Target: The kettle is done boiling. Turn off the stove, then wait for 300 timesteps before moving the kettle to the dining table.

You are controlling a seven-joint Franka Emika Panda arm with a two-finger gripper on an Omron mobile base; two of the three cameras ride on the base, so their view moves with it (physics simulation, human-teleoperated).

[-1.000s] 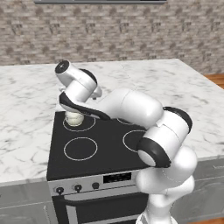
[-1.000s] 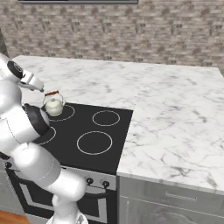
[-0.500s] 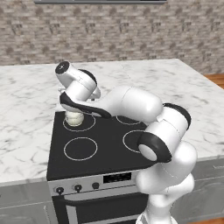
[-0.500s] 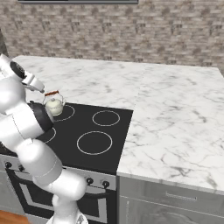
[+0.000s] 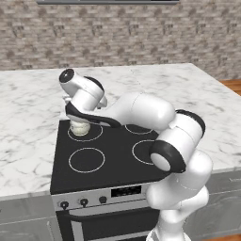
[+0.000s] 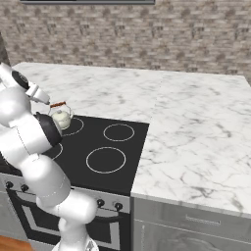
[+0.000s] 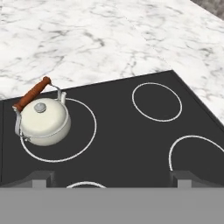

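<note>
The cream-white kettle [image 7: 43,120] with its reddish-brown handle stands on the back left burner of the stove [image 7: 127,131]. My gripper [image 7: 113,177] hovers above the black cooktop, in front of and to the right of the kettle, jaws wide open and holding nothing. From the right, the kettle [image 6: 61,118] sits just beyond the gripper [image 6: 43,98], apart from it. From the left, the arm hides the top of the kettle [image 5: 79,127] on the stove [image 5: 117,162]. The dining table is out of view.
A white-and-grey marble counter [image 6: 196,132] wraps around the stove, with a brick wall [image 5: 122,37] behind it. Small black knobs [image 5: 84,202] and a display sit on the steel front panel. My bulky white arm [image 5: 141,110] reaches across the cooktop.
The arm's elbow has shifted slightly while the hand stays nearly still near the kettle. The kettle has not moved and the jaws stay open.
</note>
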